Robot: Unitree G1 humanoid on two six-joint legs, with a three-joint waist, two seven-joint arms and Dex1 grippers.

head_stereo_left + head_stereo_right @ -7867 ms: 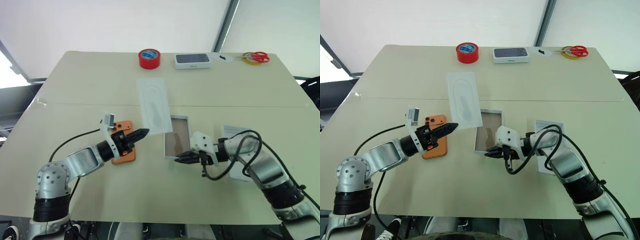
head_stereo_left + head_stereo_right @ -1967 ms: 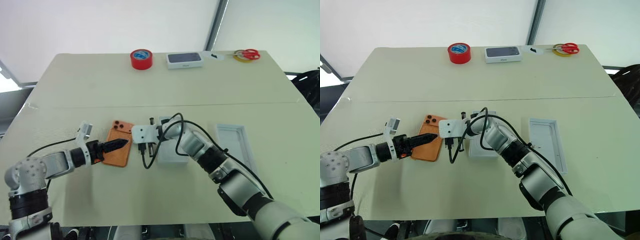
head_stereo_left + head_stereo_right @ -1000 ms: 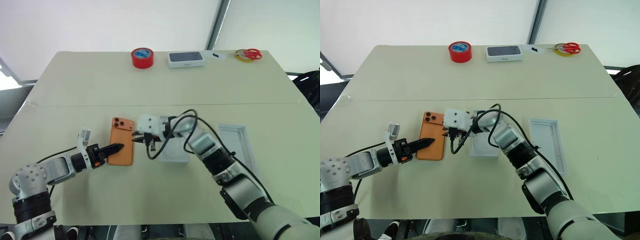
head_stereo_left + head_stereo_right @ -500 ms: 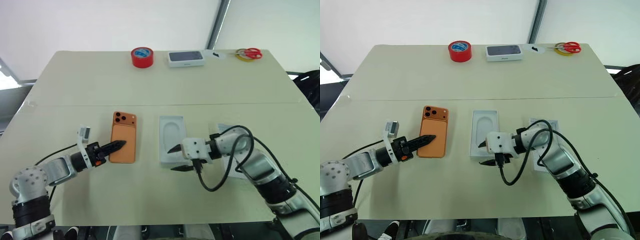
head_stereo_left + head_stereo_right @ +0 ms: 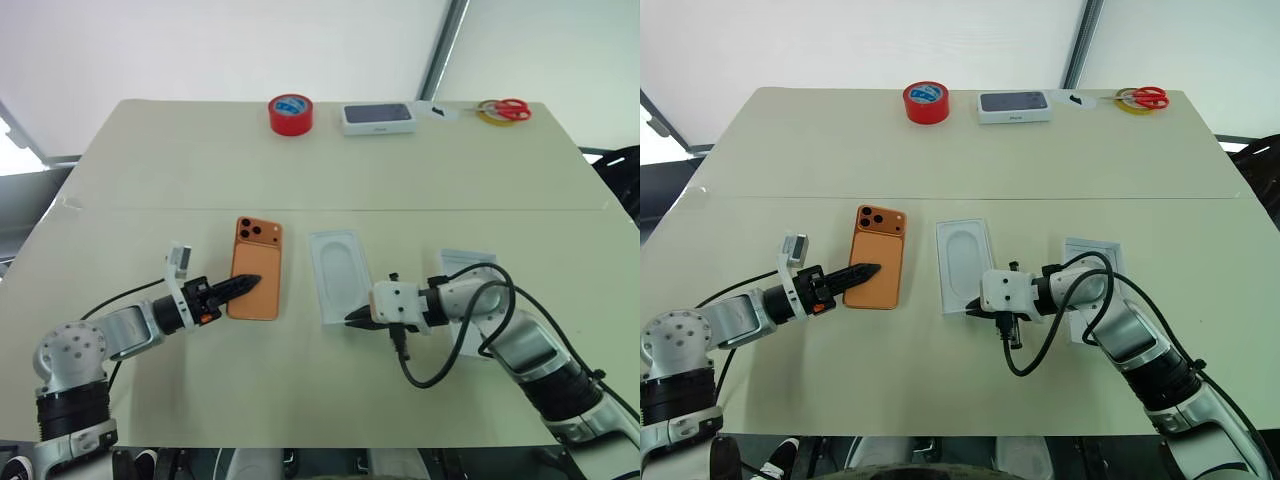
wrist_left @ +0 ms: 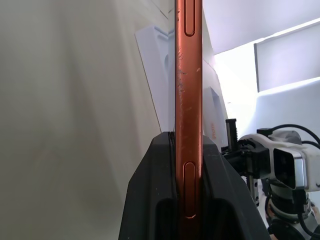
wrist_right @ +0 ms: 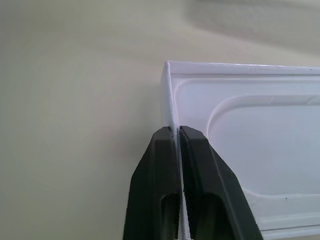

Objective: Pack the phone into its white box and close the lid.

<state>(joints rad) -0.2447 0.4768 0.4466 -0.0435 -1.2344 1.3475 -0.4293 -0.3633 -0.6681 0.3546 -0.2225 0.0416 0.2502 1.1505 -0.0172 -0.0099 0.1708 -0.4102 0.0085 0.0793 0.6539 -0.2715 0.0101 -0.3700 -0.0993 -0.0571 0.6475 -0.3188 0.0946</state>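
Both pincers clamped: right pincer (image 5: 352, 319) newly on white box (image 5: 340, 273) wall.

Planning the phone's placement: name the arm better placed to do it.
Left. Its gripper is shut on the phone, beside the white box; the right gripper is pinching that box's wall.

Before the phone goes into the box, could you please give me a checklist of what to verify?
1. Left gripper shut on the phone, its edge between the fingers in the left wrist view: ok.
2. Right gripper shut on the wall of the white box: ok.
3. Box open, oval-recessed insert facing up: ok.
4. Phone over the box: not ok, it lies beside it.
5. Lid off, lying right of the box: ok.
6. Phone lifted off the table: cannot tell.
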